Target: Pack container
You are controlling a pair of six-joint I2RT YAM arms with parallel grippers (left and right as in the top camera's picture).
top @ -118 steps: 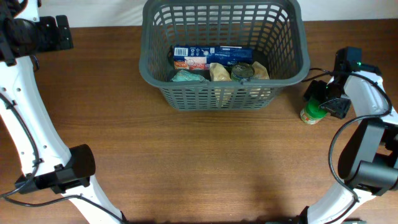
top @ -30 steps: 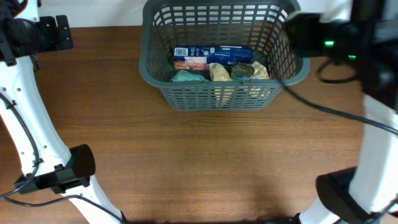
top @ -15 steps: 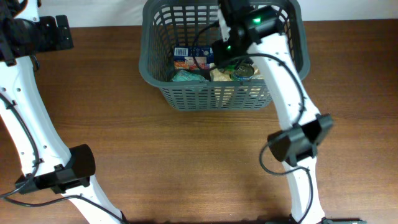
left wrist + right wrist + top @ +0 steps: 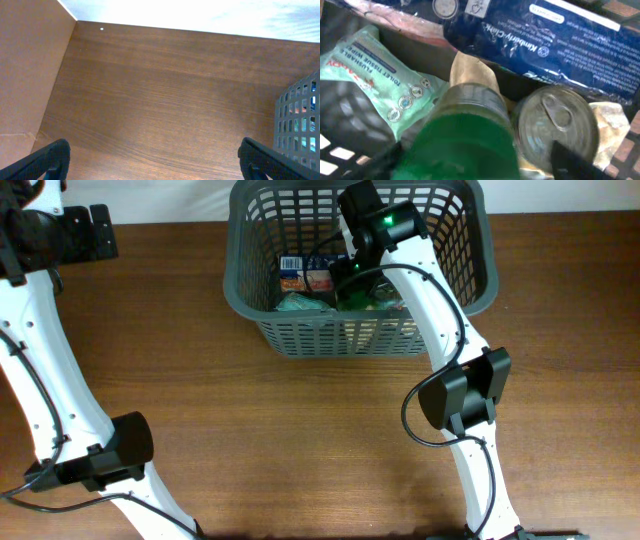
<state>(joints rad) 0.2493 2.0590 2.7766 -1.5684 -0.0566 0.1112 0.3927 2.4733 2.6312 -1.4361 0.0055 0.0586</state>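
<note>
The container is a dark grey slotted basket point(image 4: 350, 337) at the back middle of the table; its corner also shows in the left wrist view point(image 4: 301, 120). My right gripper point(image 4: 352, 278) reaches down inside it, opening around a green-lidded jar point(image 4: 460, 142). The jar is right by a brown paper packet point(image 4: 472, 75), between a mint wipes pack point(image 4: 375, 80) and a pull-tab tin can point(image 4: 555, 122). A long blue box point(image 4: 560, 45) lies behind them. My left gripper point(image 4: 155, 162) is open and empty over bare table, left of the basket.
The right arm point(image 4: 440, 320) arches over the basket's front wall down to its base at the front. The left arm point(image 4: 40, 350) runs along the table's left edge. A wall panel point(image 4: 25, 75) rises at the far left.
The right arm took the green-lidded jar from the table right of the basket, swung it over the rim and has dropped lower inside the basket. The left arm has not moved.
</note>
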